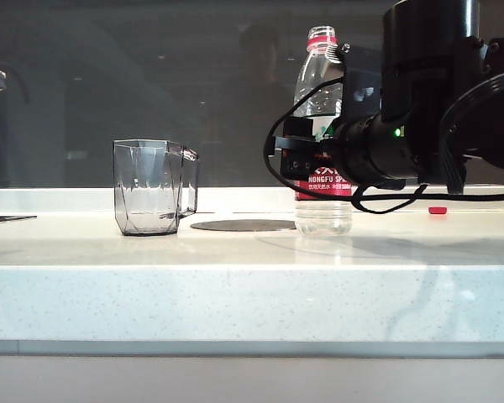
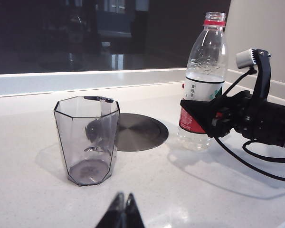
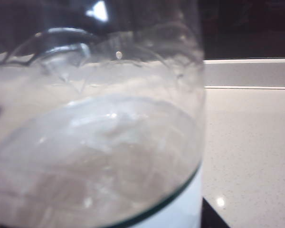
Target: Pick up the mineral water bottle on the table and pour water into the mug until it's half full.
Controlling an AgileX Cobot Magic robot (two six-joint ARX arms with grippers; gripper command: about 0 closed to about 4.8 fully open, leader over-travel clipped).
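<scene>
The mineral water bottle [image 1: 322, 101] [image 2: 207, 52] stands upright and uncapped on the table [image 1: 235, 285], right of the disc. Clear water [image 1: 323, 218] shows below its label. My right gripper [image 1: 307, 159] [image 2: 200, 113] reaches in level from the right, one finger on each side of the red part of the label. In the right wrist view the bottle [image 3: 95, 142] fills most of the frame, with one dark fingertip [image 3: 210, 216] beside the label; whether the pads press it is unclear. The faceted mug [image 1: 151, 186] [image 2: 88, 140] stands empty to the left. My left gripper [image 2: 123, 199] is shut, low in front of the mug.
A flat dark disc [image 1: 244, 225] [image 2: 140, 130] is set in the table between mug and bottle. A small red cap [image 1: 438, 210] lies right of the bottle. A raised ledge [image 1: 84, 200] and a dark window run behind. Black cables [image 2: 256, 166] hang from the right arm.
</scene>
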